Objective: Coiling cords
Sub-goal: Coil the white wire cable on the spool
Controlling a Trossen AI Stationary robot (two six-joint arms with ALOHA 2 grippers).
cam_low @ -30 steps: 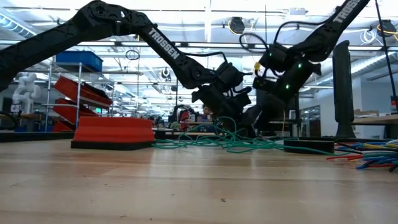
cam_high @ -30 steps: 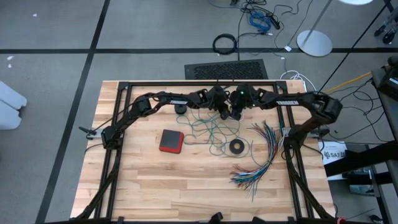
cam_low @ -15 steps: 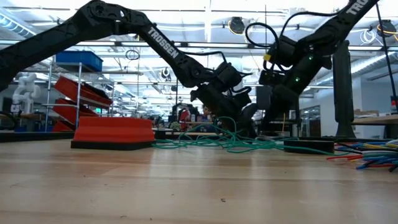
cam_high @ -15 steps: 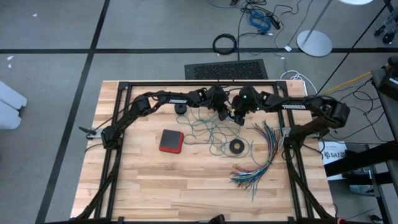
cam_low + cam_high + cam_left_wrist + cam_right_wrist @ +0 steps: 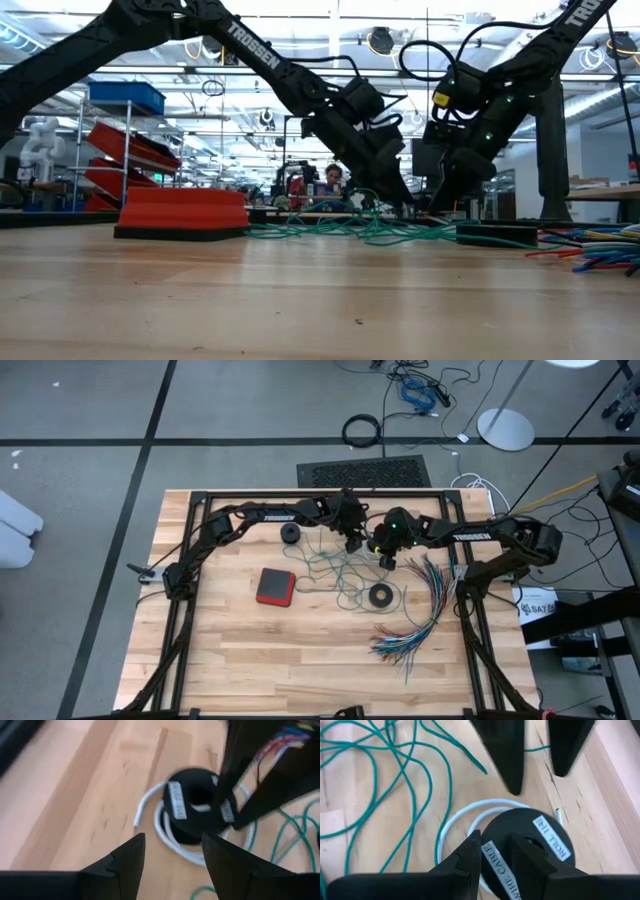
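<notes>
Cords (image 5: 340, 572) lie tangled; our left gripper (image 5: 172, 852) is open and empty, right gripper (image 5: 495, 851) holding the black spool.

Layout on the work surface, high view

The surface (image 5: 250, 660) fills the middle of the frame. The left gripper (image 5: 352, 540) and right gripper (image 5: 388, 556) meet at upper centre, just beside each other. The spool (image 5: 197, 806) lies between them, with the white cord (image 5: 172, 842) looped around it. The tangled cord (image 5: 335, 570) spreads below and left of the grippers. The flat box (image 5: 275, 586) sits left of centre. The tape ring (image 5: 380, 596) lies right of centre, and the wire bundle (image 5: 420, 615) fans out further right. A small round piece (image 5: 290, 533) sits upper left of the tangle.
</notes>
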